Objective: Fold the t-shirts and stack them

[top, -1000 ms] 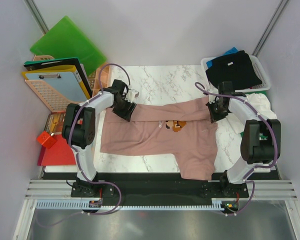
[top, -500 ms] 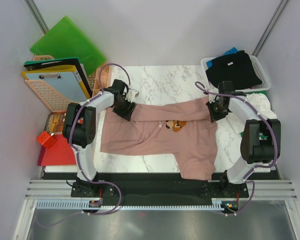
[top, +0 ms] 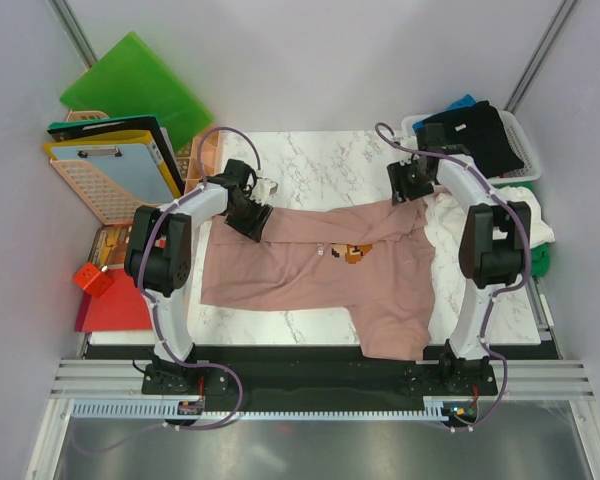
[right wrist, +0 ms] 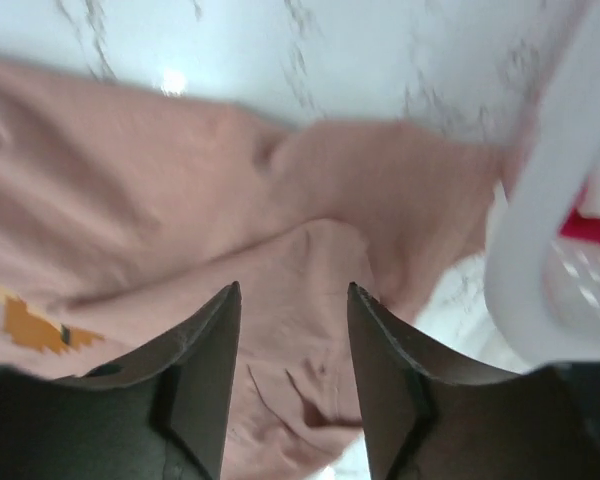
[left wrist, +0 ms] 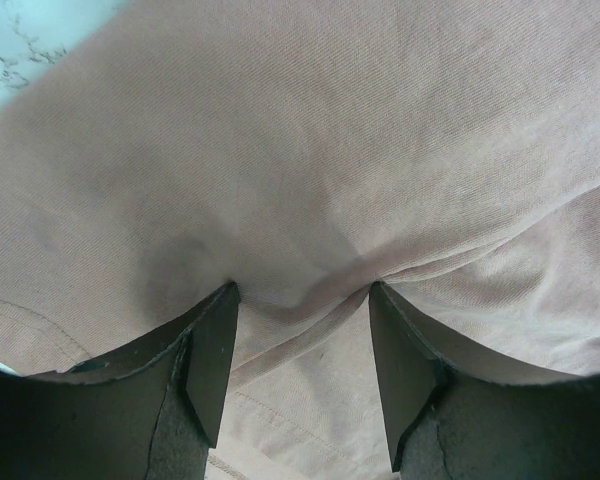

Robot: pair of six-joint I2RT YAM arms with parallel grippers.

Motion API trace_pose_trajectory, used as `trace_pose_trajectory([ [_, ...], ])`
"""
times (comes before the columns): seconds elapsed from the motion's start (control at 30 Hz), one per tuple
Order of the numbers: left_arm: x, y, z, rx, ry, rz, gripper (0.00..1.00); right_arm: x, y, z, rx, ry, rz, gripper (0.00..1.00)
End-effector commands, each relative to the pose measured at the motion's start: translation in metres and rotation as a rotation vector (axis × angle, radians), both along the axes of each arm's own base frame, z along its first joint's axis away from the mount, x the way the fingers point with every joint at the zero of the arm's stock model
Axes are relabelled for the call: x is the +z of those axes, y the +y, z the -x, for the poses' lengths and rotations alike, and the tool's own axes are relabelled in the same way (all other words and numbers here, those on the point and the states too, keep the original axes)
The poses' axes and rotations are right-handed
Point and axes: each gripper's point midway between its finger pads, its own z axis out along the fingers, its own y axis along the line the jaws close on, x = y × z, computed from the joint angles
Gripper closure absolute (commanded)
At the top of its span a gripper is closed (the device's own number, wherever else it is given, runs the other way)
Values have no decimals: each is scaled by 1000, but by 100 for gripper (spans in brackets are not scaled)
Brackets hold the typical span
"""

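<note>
Right fingers (right wrist: 200, 350) spread, empty, above far-right corner of pink t-shirt (top: 310, 270). Left fingers (left wrist: 205, 350) parted, pressing cloth ridge at far-left edge, not pinching. Shirt spread on table (top: 320, 160), long axis left-right, each arm nearest own end.

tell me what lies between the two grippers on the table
Only the pink t-shirt: its far edge runs from the left gripper to the right gripper, seen in the top view.

The dusty pink t-shirt (top: 310, 275) lies spread across my counter (top: 320, 165), its far edge folded over and its little game print (top: 350, 252) showing. A black t-shirt (top: 470, 135) sits in the white basket (top: 412, 125).
</note>
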Motion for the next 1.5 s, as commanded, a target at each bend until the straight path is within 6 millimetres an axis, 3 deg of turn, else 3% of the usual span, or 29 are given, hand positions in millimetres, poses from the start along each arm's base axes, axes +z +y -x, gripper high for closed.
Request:
trace_pose_trajectory([
  [0.0,-17,-1,12,-12,49,10,38,-4,18,-17,6,4,-20,36],
  [0.13,-15,0,13,-16,44,6,38,-6,20,-15,15,1,-4,32],
  [0.2,-16,1,14,-17,45,-1,38,16,15,-13,3,-62,12,31],
  [0.23,-17,2,15,-16,46,-4,38,13,12,-2,-1,-46,21,30],
  [0.27,-18,3,15,-19,48,-8,38,29,10,4,-6,-75,24,31],
  [0.3,-18,2,16,-22,47,-8,39,31,6,12,-17,-74,40,33],
  [0.33,-18,3,15,-21,45,-7,38,21,0,27,-32,-42,69,36],
  [0.4,-19,2,16,-20,48,-4,39,32,-10,43,-52,-62,105,45],
  [0.43,-19,1,15,-20,44,-3,39,20,-14,59,-52,-26,125,46],
  [0.5,-19,1,15,-20,44,-3,39,25,-16,71,-50,-45,126,46],
  [0.53,-19,1,13,-19,41,-2,39,14,-16,84,-46,-14,122,46],
  [0.63,-19,0,13,-21,42,0,39,9,-11,93,-53,-20,88,57],
  [0.7,-19,-1,13,-25,39,-3,39,3,-8,92,-53,-13,67,68],
  [0.8,-17,0,14,-26,36,-7,39,-9,2,87,-48,15,16,72],
  [1.1,-15,7,19,-35,23,-41,39,-19,12,53,-75,15,-25,69],
  [1.47,-17,8,19,-42,26,-41,39,-30,-2,55,-74,21,59,64],
])
